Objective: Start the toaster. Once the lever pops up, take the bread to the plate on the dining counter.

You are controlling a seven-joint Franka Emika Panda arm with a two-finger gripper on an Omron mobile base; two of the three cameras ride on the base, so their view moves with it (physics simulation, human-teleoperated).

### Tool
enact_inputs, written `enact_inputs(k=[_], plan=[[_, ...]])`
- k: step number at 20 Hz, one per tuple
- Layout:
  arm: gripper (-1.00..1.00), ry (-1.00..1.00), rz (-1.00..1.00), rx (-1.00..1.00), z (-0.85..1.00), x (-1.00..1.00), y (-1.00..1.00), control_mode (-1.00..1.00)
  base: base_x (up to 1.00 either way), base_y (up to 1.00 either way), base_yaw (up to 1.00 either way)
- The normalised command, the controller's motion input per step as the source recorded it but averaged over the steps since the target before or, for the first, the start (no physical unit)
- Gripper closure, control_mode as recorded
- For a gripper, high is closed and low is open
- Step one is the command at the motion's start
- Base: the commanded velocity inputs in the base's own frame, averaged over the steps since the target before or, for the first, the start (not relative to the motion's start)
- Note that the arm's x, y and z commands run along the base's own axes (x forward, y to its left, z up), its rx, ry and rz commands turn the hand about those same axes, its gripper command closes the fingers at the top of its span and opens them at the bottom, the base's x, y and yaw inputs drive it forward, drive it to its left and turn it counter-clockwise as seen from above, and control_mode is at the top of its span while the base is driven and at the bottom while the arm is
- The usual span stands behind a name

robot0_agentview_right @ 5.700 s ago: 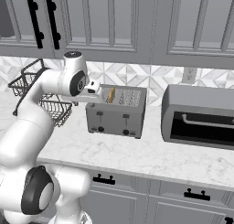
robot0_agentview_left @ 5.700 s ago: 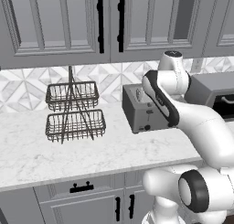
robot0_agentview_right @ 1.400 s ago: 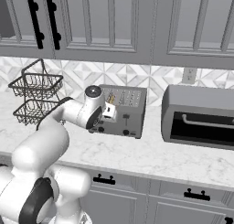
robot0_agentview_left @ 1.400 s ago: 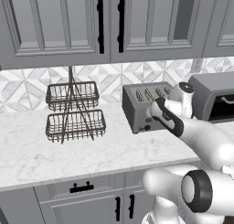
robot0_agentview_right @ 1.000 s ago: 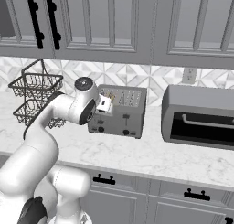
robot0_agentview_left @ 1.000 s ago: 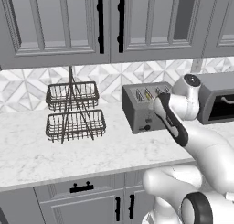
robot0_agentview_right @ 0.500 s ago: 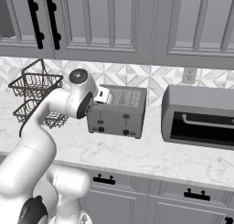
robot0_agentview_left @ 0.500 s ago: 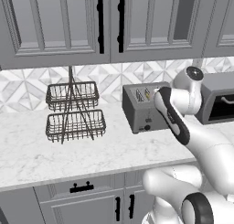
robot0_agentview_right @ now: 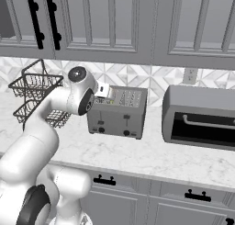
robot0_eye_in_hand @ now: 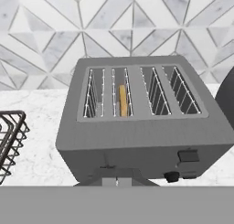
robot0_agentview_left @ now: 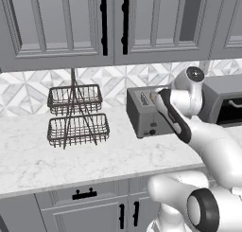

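The toaster [robot0_eye_in_hand: 141, 122] stands on the marble worktop [robot0_agentview_left: 94, 155] against the tiled wall, with the bread [robot0_eye_in_hand: 122, 100] sunk edge-up in its second slot from the left. The gripper [robot0_agentview_right: 106, 92] hangs just above the toaster's left end, its fingers pressed together and holding nothing. No lettering can be read on the toaster. A wire basket rack [robot0_agentview_left: 75, 115] stands to its left, a toaster oven [robot0_agentview_right: 199, 116] to its right.
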Motion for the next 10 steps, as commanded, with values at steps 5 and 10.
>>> enact_inputs(k=[5,10], plan=[[1.00,0.00,0.04,0.00,0.00,0.29,-0.16,-1.00,0.00,0.00,0.00],[1.00,0.00,0.09,0.00,0.00,0.20,-0.07,-1.00,0.00,0.00,0.00]])
